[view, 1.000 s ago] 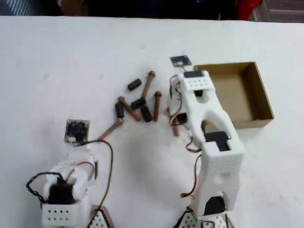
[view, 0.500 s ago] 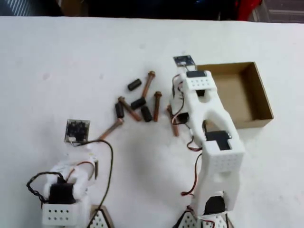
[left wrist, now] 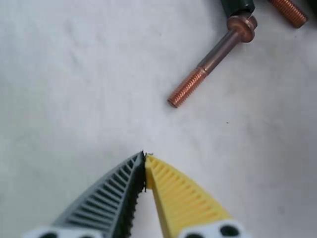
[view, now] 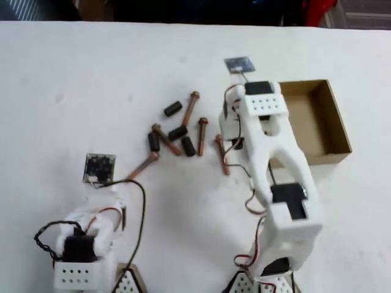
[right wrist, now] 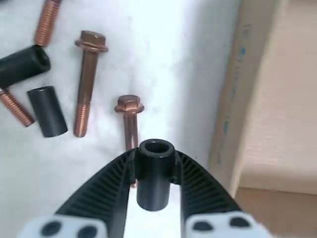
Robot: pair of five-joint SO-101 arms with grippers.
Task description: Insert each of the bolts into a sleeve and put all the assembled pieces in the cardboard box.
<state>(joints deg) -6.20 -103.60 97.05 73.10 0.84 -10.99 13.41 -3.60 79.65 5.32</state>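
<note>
You're on the insertion step. Your right jaws grip a black sleeve (right wrist: pixel 154 181), its open bore toward the wrist camera, over a bolt (right wrist: pixel 130 116) lying just beside the cardboard box (right wrist: pixel 233 114), toward the right edge of the bench (view: pixel 91 61). Next, I'd judge, a bolt must be lined up with that bore, likely by the left arm (view: pixel 79 244). It sits folded at the near edge, jaws closed tip to tip, empty. The right arm (view: pixel 269 159) stretches out over mid-bench.

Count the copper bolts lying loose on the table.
5 bolts: one farthest from the arms, one beside it, one nearest the right arm, one among the black sleeves, one towards the left arm. More may hide beneath the right arm.
</note>
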